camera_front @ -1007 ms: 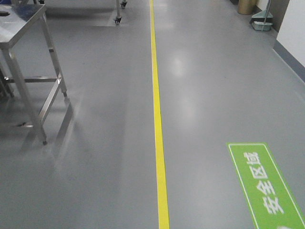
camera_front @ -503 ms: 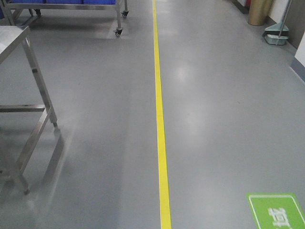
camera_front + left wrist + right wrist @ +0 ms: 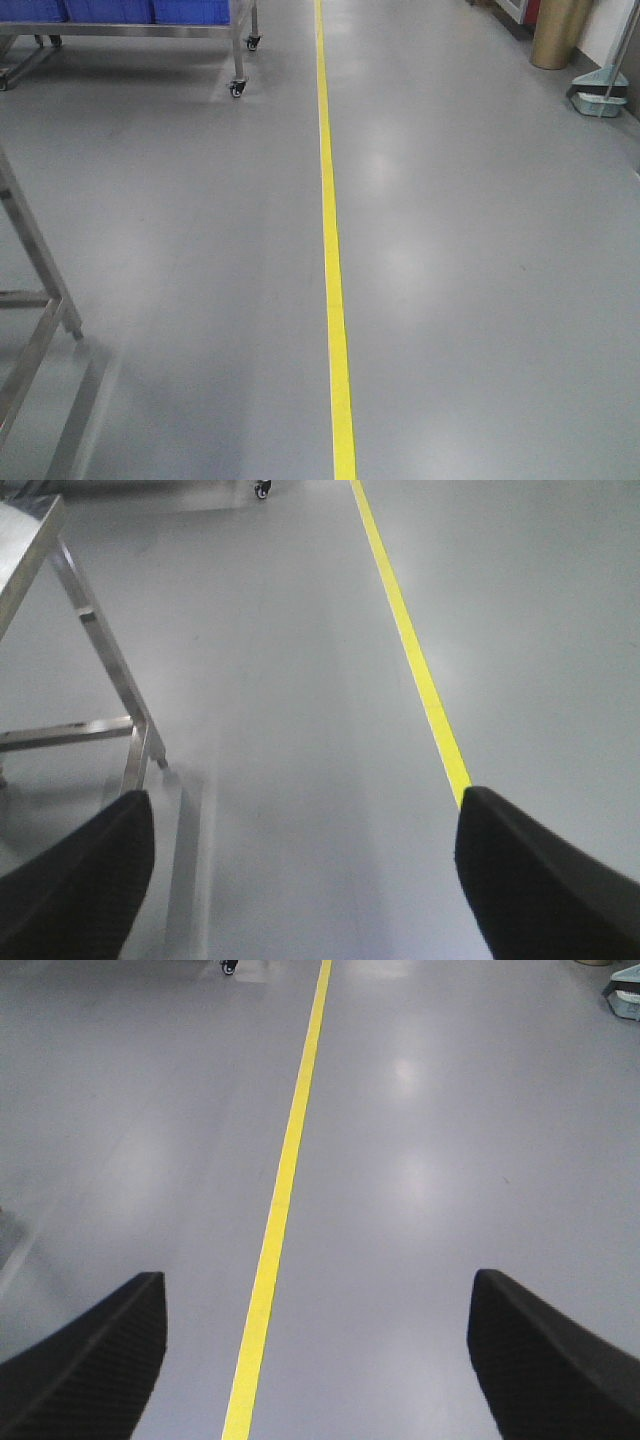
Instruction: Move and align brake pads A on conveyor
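Brake pads A out of frame; left gripper (image 3: 305, 810) and right gripper (image 3: 318, 1285) splayed wide, empty, angled over floor (image 3: 480, 250).

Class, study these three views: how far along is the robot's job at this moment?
Done: nothing visible; no brake pads or conveyor appear in any view. In hand: nothing at all; the left hand and right hand are open and empty over grey floor marked with a yellow line. Left: finding the conveyor, then every pad move and alignment.
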{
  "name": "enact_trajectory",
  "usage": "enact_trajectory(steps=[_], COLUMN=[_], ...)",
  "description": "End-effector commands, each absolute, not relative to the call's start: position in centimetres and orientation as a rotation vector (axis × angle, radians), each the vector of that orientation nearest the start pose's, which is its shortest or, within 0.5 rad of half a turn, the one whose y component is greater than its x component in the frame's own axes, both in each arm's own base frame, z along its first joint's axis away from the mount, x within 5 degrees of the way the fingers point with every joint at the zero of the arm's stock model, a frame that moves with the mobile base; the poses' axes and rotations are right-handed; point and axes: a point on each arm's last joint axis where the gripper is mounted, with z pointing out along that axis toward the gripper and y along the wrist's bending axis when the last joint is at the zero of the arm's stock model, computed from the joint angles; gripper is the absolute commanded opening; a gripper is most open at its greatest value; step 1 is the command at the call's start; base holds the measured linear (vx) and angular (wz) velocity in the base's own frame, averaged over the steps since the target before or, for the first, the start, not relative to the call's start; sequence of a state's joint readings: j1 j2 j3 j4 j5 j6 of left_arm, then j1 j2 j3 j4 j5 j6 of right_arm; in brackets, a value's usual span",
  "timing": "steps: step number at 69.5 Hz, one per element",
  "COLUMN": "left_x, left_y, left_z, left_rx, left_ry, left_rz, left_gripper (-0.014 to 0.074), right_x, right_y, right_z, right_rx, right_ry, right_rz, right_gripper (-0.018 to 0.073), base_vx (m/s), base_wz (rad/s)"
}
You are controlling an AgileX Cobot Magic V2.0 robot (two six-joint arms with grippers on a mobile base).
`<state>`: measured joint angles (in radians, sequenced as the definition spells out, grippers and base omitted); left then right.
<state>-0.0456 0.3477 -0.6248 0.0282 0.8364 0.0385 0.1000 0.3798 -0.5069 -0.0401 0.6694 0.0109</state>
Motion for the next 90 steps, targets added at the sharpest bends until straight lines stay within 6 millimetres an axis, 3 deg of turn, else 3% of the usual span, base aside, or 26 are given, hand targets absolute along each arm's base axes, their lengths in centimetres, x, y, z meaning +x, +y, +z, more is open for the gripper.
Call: enact_trajectory(steps=[1, 48, 90], left_x=[5.79, 5.79, 5.79], left_y=[-0.15, -0.15, -0.15], left_z=[33.54, 33.54, 33.54], left_rx=[0.094, 0.094, 0.094], left_ry=[1.97, 1.97, 1.97], left_rz=[0.017, 0.017, 0.017], left_gripper=[0.0575, 0.0575, 0.0575], right_x=[7.7, 7.7, 7.7], right_y=[0.47, 0.47, 0.47], right_z=[31.2, 31.2, 31.2], right_rx=[-0.11, -0.11, -0.11], right_ry=[1.933, 1.933, 1.933], right_rz=[0.009, 0.009, 0.009], right_gripper=[0.0582, 0.0582, 0.0582], base_vx=[0.7, 0.63, 0.44], base_wz=[-0.03, 0.05, 0.0])
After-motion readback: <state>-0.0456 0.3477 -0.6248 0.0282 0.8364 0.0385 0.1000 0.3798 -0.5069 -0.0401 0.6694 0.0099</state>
